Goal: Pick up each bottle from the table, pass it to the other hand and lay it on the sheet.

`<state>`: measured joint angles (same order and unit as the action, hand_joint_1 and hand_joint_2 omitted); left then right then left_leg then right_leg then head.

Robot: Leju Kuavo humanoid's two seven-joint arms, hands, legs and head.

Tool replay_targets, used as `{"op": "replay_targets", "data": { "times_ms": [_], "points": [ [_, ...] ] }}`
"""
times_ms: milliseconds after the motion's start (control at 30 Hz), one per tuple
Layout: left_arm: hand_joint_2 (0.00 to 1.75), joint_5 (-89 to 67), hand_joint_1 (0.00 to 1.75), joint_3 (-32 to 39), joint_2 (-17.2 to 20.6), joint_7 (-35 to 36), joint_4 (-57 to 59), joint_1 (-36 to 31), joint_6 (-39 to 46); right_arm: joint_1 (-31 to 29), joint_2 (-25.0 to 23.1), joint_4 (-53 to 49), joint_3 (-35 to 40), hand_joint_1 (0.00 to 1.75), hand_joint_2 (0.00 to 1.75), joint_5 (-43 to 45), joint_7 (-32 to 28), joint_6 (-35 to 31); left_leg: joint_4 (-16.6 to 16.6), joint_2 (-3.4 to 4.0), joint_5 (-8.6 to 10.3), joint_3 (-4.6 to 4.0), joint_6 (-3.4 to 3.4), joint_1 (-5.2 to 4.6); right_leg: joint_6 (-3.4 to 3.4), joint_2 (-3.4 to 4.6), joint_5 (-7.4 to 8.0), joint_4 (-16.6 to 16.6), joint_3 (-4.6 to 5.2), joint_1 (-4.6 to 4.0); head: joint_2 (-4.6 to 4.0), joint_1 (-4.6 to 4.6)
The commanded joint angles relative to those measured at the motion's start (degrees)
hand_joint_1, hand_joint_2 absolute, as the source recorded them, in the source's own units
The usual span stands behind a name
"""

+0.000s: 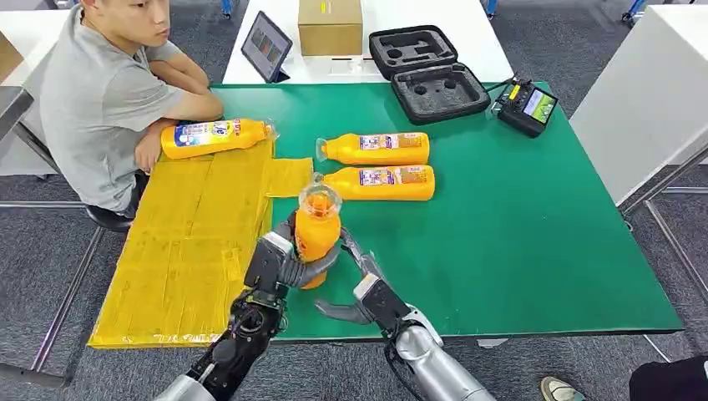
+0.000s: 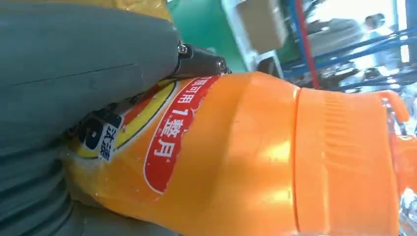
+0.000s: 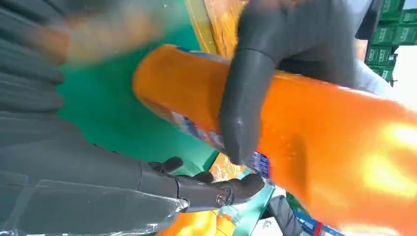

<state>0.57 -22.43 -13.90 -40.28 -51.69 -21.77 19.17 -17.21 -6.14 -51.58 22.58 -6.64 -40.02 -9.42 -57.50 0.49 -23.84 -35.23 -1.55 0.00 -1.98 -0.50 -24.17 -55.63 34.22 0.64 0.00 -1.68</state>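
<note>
One bottle (image 1: 215, 137) lies on the sheet (image 1: 192, 242); left hand (image 1: 288, 266) grips another (image 1: 317, 234) — right hand (image 1: 361, 296) open, empty — two bottles (image 1: 377, 149) wait.

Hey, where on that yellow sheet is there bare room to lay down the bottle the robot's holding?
The yellow sheet is bare from the bottle on the sheet at its far end down to the near table edge. The held bottle, gripped by the left hand, is beside that stretch. It is crowded to the right: two bottles on the green table lie close together.
</note>
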Motion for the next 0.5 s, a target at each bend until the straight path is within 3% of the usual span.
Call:
{"op": "replay_targets", "data": {
  "times_ms": [33, 200, 500],
  "points": [
    [1.75, -1.65, 1.75, -1.66, 2.39, 0.28, -3.31, 0.03, 1.71, -0.59, 0.89, 1.85, 1.70, 0.00, 1.75, 0.21, 0.02, -0.32, 0.03, 0.02, -0.11, 0.32, 0.10, 0.05, 0.09, 0.09, -0.09, 0.03, -0.30, -0.04, 0.00, -0.02],
    [1.75, -12.36, 1.75, -5.64, 4.56, 0.28, -0.53, -1.57, 10.72, 1.02, 0.28, 0.43, 0.10, 0.00, 1.75, -0.79, 0.02, -0.10, 0.04, -0.03, -0.08, 0.27, 0.09, 0.04, 0.08, 0.03, -0.08, 0.03, -0.25, -0.03, 0.00, -0.02],
    [1.75, -32.70, 1.75, -3.63, 6.13, 8.49, 1.45, -1.50, 13.86, 1.41, -0.22, 0.79, -2.06, 0.00, 1.75, -1.44, 0.02, 1.88, 0.05, 0.03, -0.12, 0.39, 0.12, 0.06, 0.10, 0.12, -0.10, 0.04, -0.35, -0.05, 0.00, -0.02]
  ]
}}
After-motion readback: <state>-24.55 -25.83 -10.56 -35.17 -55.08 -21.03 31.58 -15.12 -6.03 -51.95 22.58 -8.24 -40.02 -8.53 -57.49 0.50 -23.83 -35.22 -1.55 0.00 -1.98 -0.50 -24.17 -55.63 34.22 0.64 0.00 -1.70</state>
